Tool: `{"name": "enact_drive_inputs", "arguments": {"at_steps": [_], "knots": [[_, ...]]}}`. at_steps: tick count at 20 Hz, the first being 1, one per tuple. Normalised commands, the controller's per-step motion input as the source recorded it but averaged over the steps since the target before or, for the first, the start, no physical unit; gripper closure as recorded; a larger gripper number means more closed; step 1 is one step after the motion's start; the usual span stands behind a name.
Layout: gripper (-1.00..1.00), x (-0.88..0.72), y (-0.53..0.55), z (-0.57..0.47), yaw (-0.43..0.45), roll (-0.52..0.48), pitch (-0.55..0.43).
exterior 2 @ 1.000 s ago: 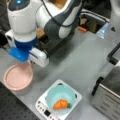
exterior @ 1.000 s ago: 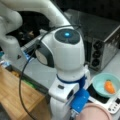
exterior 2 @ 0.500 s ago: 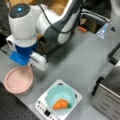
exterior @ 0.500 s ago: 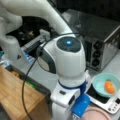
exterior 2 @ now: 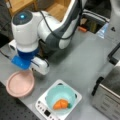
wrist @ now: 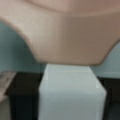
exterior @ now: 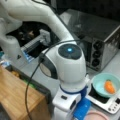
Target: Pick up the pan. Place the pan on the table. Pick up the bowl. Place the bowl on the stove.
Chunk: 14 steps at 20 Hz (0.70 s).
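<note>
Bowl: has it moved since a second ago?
No. The bowl sits on the stove as before; the gripper is over the pan's rim, at a front view's left.

— A home kitchen?
— More a robotics lab dressed as one. White Panda arm [exterior 2: 50, 30] over a grey table [exterior 2: 82, 65], perforated black mounting board [exterior 2: 15, 110] along a front view's bottom edge.
— Kitchen props, though?
— Small cooktop [exterior 2: 58, 101], steel toaster oven [exterior: 100, 42], wooden furniture [exterior: 20, 97], loose cabling.
</note>
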Motion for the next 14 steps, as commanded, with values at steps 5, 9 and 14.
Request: {"name": "enact_drive_inputs", "arguments": {"at_steps": [5, 9, 14], "knots": [[1.00, -0.06, 0.01, -0.14, 0.030, 0.006, -0.147], [1.00, -0.08, 0.03, -0.11, 0.026, 0.013, -0.156], [1.00, -0.07, 0.08, -0.20, 0.015, 0.024, -0.169]]}}
